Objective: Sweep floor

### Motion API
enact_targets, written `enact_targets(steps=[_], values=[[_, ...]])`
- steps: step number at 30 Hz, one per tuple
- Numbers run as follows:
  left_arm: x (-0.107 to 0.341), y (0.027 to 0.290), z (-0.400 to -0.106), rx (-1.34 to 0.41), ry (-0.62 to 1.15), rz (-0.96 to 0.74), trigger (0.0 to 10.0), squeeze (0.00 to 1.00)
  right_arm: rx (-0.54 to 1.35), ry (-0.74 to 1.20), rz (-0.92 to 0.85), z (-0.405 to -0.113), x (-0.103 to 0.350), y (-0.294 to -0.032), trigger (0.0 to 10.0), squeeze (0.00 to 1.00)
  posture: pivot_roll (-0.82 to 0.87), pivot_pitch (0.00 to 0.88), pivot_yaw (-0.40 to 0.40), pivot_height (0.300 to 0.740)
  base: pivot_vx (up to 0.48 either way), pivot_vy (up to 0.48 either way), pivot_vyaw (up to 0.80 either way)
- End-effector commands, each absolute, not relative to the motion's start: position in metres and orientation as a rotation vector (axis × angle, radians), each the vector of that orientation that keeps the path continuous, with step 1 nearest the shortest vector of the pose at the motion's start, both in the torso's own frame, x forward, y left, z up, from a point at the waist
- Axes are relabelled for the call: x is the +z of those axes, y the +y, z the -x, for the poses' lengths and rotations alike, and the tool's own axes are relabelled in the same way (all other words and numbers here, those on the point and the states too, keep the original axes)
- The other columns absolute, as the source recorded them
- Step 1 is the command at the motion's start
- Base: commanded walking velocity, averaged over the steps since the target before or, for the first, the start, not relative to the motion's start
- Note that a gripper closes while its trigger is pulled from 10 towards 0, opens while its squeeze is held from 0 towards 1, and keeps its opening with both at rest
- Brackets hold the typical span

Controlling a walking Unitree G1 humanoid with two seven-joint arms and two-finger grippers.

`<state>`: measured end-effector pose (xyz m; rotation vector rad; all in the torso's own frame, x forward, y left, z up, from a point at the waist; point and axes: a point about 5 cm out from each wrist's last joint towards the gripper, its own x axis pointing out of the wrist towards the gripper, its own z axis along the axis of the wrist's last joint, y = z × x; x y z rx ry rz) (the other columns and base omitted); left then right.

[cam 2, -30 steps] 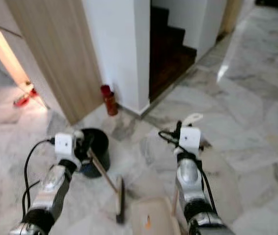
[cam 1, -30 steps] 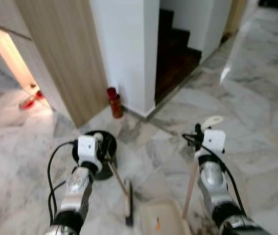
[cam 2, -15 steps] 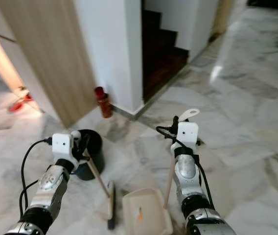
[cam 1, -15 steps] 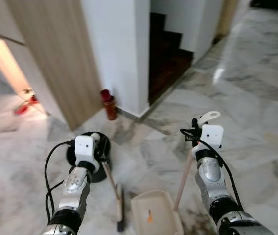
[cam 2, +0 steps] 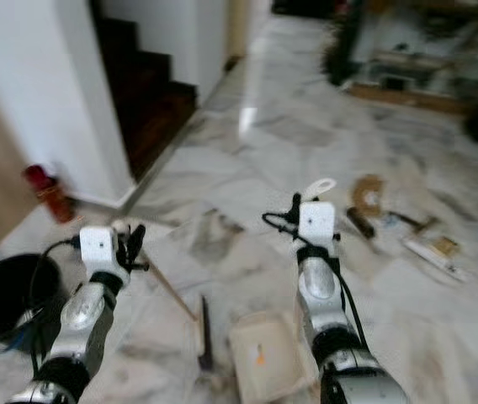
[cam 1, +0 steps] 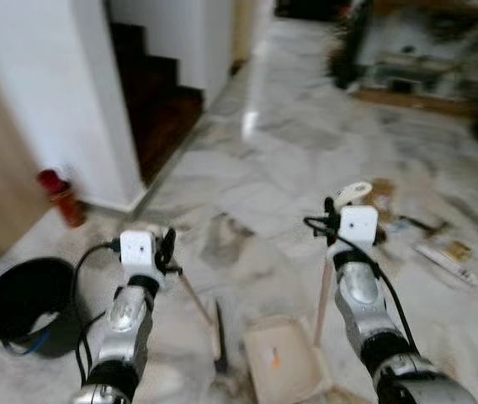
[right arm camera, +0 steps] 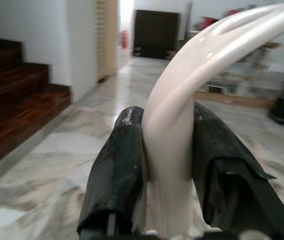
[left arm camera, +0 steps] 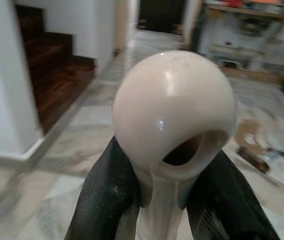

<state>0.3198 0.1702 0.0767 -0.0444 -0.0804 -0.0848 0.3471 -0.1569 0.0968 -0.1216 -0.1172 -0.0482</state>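
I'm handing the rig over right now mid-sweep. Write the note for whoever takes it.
Left gripper: shut on the broom handle; brush head on the floor.
Right gripper: shut on the dustpan handle; dustpan sits beside the brush, holding one small orange scrap.
Litter lies ahead to the right, unswept.
Black bin stands to the left.
Left: sweep litter into the pan, empty it.

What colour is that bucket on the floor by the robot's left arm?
The bucket is black, seen best in the left eye view.
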Motion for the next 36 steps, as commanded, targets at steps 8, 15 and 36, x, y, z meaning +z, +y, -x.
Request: enact_targets(steps=[8,15,36], values=[[0.085,0.17,-0.321,-0.074,-0.129,0.05,10.0,0.0,-0.053,-0.133,0.109,-0.349,0.101,-0.157,10.0,0.0,-0.05,0.0,-0.002,0.74,0.0,0.0,-0.8],[0.085,0.176,-0.32,-0.057,-0.124,0.043,10.0,0.0,-0.036,-0.144,0.102,-0.348,0.101,-0.152,10.0,0.0,-0.04,0.0,0.007,0.74,0.0,0.0,-0.57],[0.084,0.181,-0.312,-0.035,-0.141,0.029,10.0,0.0,-0.011,-0.16,0.094,-0.345,0.1,-0.146,10.0,0.0,-0.04,0.0,0.011,0.74,0.339,0.0,0.0]])
